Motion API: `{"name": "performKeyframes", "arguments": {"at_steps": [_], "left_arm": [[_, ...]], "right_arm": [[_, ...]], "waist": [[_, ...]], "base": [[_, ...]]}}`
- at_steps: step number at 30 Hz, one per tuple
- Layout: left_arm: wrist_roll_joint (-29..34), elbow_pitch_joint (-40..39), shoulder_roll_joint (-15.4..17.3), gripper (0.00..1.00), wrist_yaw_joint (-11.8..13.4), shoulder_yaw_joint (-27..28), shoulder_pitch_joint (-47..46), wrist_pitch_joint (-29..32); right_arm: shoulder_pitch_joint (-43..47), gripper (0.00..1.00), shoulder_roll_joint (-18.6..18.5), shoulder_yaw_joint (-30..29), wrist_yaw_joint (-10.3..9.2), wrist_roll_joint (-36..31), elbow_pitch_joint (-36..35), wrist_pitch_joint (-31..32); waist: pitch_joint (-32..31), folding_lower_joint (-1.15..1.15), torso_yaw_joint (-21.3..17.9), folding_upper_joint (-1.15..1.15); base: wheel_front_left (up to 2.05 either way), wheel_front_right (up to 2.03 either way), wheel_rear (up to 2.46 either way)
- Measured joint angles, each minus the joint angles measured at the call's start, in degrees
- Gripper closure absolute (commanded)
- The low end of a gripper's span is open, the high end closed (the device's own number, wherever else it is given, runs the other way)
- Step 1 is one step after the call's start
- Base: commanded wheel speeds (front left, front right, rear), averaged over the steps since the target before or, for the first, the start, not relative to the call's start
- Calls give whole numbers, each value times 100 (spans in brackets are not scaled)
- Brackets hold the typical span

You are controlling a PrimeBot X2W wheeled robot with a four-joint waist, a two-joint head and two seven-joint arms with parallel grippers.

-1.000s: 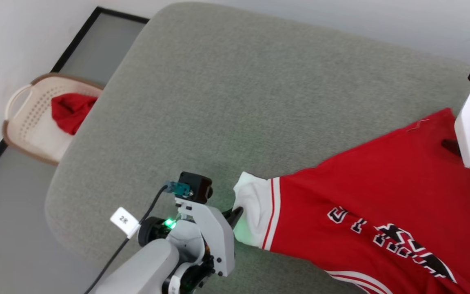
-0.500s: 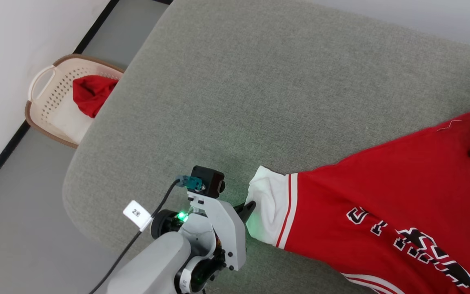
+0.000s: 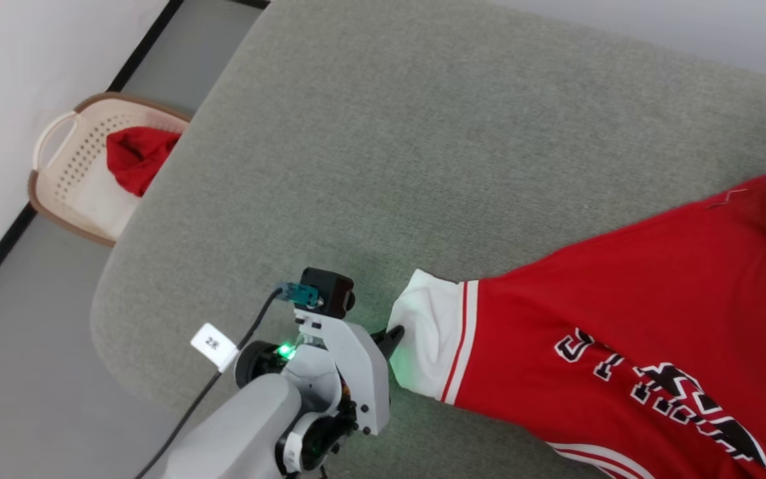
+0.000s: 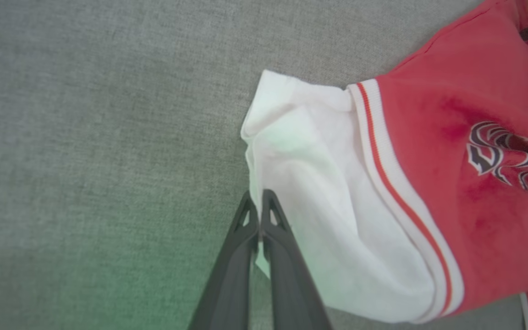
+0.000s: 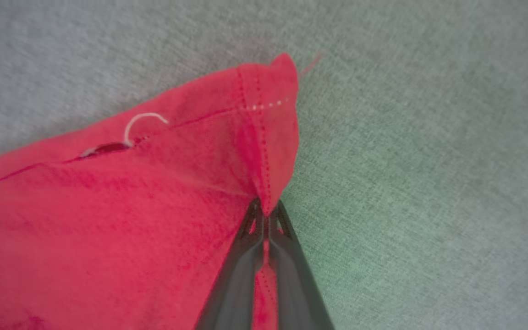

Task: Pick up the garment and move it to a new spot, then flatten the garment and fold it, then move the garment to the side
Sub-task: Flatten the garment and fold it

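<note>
here, the garment (image 3: 622,286) is seen spread over the right part of the grey-green padded surface (image 3: 423,133). its red body runs off towards the near right corner, and its black, white-outlined lettering faces up. the white sleeve with its red-striped trim is turned towards the left. the sleeve's cuff is pinched between the left fingers (image 4: 264,211), which are pressed together on the fabric. at the far end of the garment, near the right edge, a stitched red hem corner is clamped between the right fingers (image 5: 260,224), likewise closed tight on the cloth. a green glow is cast on the sleeve and on the padding beside the left fingers. beyond the left edge of the padded surface, a pale perforated basket (image 3: 57,179) is set on the floor (image 3: 24,372), and a red cloth (image 3: 131,159) is seen lying in it.
</note>
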Motion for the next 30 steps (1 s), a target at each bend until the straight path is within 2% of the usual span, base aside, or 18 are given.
{"name": "performKeyframes", "arguments": {"at_steps": [10, 18, 24, 30], "left_arm": [[-165, -129, 390, 100, 74, 176, -427, 613], [-189, -115, 838, 100, 94, 375, -1375, 1337], [-24, 447, 1003, 100, 18, 450, -2354, 1707], [236, 1355, 991, 100, -243, 458, -3329, 1678]], "right_arm": [[-144, 100, 419, -392, -1, 121, -55, -480], [-326, 100, 828, -657, -1, 368, -208, -859], [-467, 100, 1137, -745, -1, 372, -299, -1358], [-699, 100, 1345, -768, -1, 149, -302, -1947]], "waist": [[-267, 0, -308, 0], [-681, 0, -600, 0], [-985, 0, -895, 0], [-1213, 0, -1278, 0]], "base": [[0, 0, 0], [0, 0, 0], [0, 0, 0], [0, 0, 0]]}}
